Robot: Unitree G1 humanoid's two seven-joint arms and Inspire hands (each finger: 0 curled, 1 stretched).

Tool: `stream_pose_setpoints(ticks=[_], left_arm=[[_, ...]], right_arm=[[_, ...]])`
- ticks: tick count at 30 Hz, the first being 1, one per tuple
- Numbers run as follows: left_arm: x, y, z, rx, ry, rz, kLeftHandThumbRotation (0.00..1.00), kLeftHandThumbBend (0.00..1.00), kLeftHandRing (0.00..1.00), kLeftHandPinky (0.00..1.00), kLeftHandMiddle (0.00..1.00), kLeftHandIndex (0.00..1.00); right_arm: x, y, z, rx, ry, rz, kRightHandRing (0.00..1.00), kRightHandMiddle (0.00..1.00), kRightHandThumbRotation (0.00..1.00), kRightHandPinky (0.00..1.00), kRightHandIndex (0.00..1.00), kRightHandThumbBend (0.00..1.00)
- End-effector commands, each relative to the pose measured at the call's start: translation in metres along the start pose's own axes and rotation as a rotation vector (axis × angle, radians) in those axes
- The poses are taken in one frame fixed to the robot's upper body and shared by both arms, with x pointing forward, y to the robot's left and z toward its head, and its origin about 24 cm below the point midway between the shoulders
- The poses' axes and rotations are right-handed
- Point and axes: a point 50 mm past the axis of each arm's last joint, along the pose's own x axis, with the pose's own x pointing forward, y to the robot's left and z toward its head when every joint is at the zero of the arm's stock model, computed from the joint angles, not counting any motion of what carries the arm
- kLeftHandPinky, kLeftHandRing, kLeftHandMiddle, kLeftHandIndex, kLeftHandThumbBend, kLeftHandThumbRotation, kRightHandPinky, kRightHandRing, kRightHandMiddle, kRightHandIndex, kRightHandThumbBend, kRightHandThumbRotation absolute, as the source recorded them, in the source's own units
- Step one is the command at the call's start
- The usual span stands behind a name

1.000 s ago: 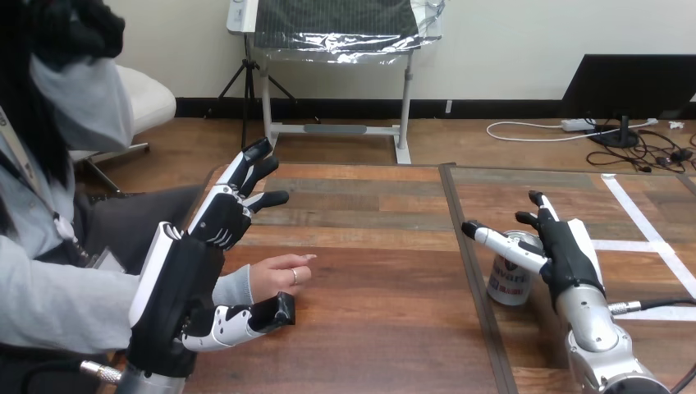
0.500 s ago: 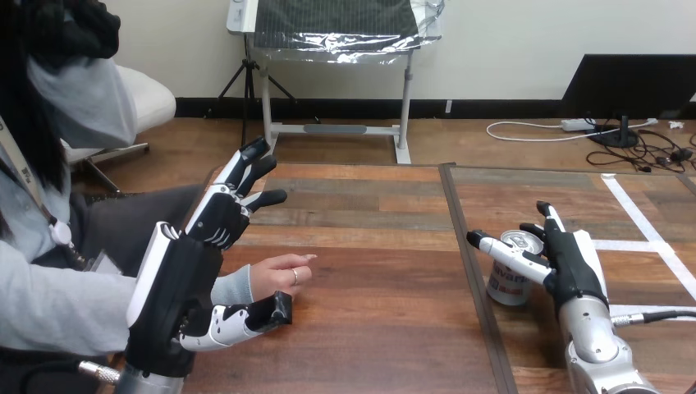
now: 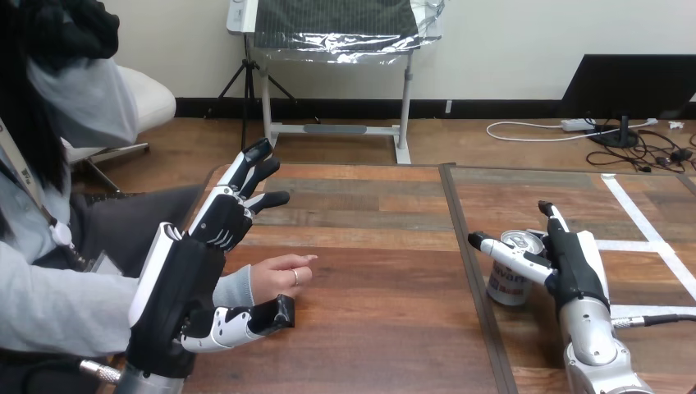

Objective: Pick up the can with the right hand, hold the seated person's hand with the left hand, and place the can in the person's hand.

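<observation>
A silver can [image 3: 509,275] with red and blue print stands upright on the right part of the table. My right hand [image 3: 576,264] is just to its right, open, with straight fingers pointing away and the thumb reaching left across the can's near side. The person's hand [image 3: 279,276] rests on the table at the left, fingers pointing right. My left hand [image 3: 187,283] is held open in the air, well above the person's wrist. Its fingers [image 3: 246,182] and thumb are raised above the table and the wrist, neither curled round it.
A dark seam [image 3: 468,263] runs front to back between the two wooden tabletops, just left of the can. White tape lines [image 3: 644,223] cross the right tabletop beyond my right hand. The person's sleeve [image 3: 66,300] lies along the left edge.
My right hand has drawn slightly right and toward me beside the can, mostly in the first half second. The left hand and the person's hand have stayed put.
</observation>
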Motion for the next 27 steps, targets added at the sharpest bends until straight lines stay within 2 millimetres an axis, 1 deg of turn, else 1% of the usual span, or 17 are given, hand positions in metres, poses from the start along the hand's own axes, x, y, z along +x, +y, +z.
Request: stream_pose_setpoints(ticks=[1,2,5,6,8,9,11,12,13,16,20,21,24,27], left_arm=[[0.0186,0.0086,0.0067,0.029,-0.085,-0.005,0.6,1.0,0.95,0.83,0.98,0.94],[0.0183,0.0088,0.0066,0.027,-0.083,-0.004,0.6,1.0,0.95,0.83,0.98,0.94],[0.0179,0.009,0.0065,0.02,-0.08,-0.004,0.6,1.0,0.94,0.83,0.98,0.94],[0.018,0.0089,0.0066,0.018,-0.081,-0.005,0.6,1.0,0.95,0.83,0.98,0.94],[0.0181,0.009,0.0066,0.014,-0.083,-0.006,0.6,1.0,0.95,0.83,0.98,0.94],[0.018,0.0091,0.0066,0.013,-0.084,-0.005,0.59,1.0,0.95,0.84,0.98,0.94],[0.0179,0.0094,0.0067,0.013,-0.086,-0.006,0.59,1.0,0.95,0.84,0.98,0.94],[0.018,0.0095,0.0067,0.013,-0.086,-0.006,0.59,1.0,0.95,0.85,0.98,0.94],[0.018,0.0096,0.0067,0.014,-0.086,-0.006,0.59,1.0,0.95,0.85,0.98,0.94],[0.0173,0.0098,0.0068,0.015,-0.085,0.002,0.58,1.0,0.95,0.85,0.98,0.94],[0.0174,0.01,0.007,0.012,-0.085,0.0,0.58,1.0,0.95,0.85,0.98,0.94],[0.0173,0.01,0.007,0.012,-0.084,0.001,0.58,1.0,0.95,0.85,0.98,0.94],[0.0173,0.01,0.0072,0.012,-0.085,0.003,0.58,1.0,0.96,0.86,0.98,0.94],[0.0174,0.0101,0.0074,0.017,-0.088,0.003,0.58,1.0,0.96,0.86,0.98,0.94]], right_arm=[[0.0025,0.0082,0.0126,0.01,-0.05,0.007,0.34,0.53,0.4,0.25,0.98,1.0],[0.0023,0.0084,0.0123,-0.004,-0.051,0.007,0.33,0.51,0.4,0.24,0.98,1.0],[0.0019,0.009,0.0116,-0.007,-0.051,0.01,0.33,0.52,0.38,0.23,0.98,1.0],[0.0017,0.0092,0.0114,0.005,-0.05,0.012,0.39,0.6,0.36,0.27,0.98,1.0],[0.0015,0.0095,0.0109,0.018,-0.048,0.014,0.5,0.72,0.35,0.35,0.98,1.0],[0.0014,0.0097,0.0107,0.019,-0.047,0.014,0.46,0.66,0.32,0.32,0.98,1.0],[0.0013,0.0099,0.0103,0.019,-0.044,0.014,0.42,0.56,0.31,0.3,0.98,1.0],[0.0012,0.01,0.0102,0.018,-0.043,0.014,0.5,0.63,0.3,0.34,0.98,1.0],[0.0012,0.0101,0.0101,0.017,-0.042,0.014,0.52,0.66,0.3,0.36,0.98,1.0],[0.0007,0.0104,0.0091,0.008,-0.041,0.012,0.59,0.74,0.27,0.42,0.98,1.0],[0.0001,0.0108,0.0082,0.011,-0.041,0.008,0.64,0.82,0.23,0.47,0.97,0.99],[0.0,0.0109,0.0081,0.015,-0.04,0.005,0.72,0.85,0.21,0.56,0.97,0.99],[-0.0004,0.0113,0.0083,0.022,-0.045,-0.004,0.79,0.88,0.18,0.64,0.96,0.98],[-0.0006,0.0113,0.0081,0.021,-0.043,-0.02,0.82,0.89,0.13,0.68,0.94,0.97]])
